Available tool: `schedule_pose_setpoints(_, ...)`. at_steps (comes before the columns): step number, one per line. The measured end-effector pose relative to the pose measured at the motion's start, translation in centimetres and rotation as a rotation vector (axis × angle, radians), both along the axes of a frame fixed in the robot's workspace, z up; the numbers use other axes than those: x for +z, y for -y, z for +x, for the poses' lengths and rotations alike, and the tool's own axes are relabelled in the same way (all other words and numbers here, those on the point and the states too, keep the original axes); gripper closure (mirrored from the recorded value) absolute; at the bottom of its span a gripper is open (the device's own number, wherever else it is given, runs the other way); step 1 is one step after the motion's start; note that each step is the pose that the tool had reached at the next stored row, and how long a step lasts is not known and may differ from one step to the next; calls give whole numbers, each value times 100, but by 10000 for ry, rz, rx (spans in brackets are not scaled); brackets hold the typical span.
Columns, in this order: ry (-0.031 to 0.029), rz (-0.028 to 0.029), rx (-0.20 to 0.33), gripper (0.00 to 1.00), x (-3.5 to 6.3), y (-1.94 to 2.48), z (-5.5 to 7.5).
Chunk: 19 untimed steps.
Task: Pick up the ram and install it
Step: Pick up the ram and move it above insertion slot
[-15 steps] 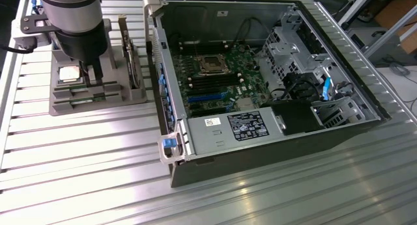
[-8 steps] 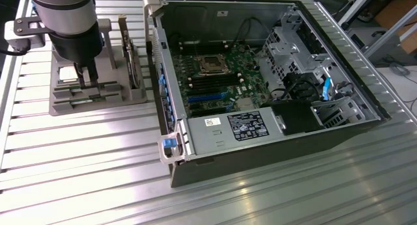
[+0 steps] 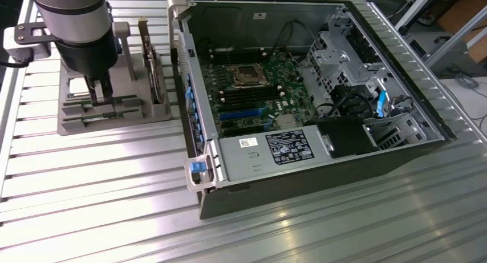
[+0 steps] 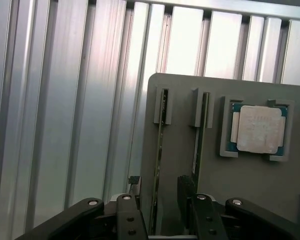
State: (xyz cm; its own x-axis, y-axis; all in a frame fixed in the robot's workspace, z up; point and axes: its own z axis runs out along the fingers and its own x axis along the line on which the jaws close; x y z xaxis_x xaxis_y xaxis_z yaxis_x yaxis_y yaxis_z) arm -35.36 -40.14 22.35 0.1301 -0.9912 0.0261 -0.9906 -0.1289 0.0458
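Black gripper (image 4: pixel 160 192) spread wide astride the thin green ram (image 4: pixel 159 150) — edge-up in a grey slotted holder (image 4: pixel 225 180).

Ribbed table (image 3: pixel 114 206) bears a grey holder (image 3: pixel 114 121) and computer case (image 3: pixel 304 189).

the arm (image 3: pixel 72 12) is a silver-grey tube above a black collar; the gripper (image 4: pixel 160 186) has black links with silver screws.
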Motion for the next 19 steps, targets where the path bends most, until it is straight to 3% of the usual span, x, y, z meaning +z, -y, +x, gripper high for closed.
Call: schedule_pose_setpoints(19, -1, -10, 0, 58, -167, 10, -80)
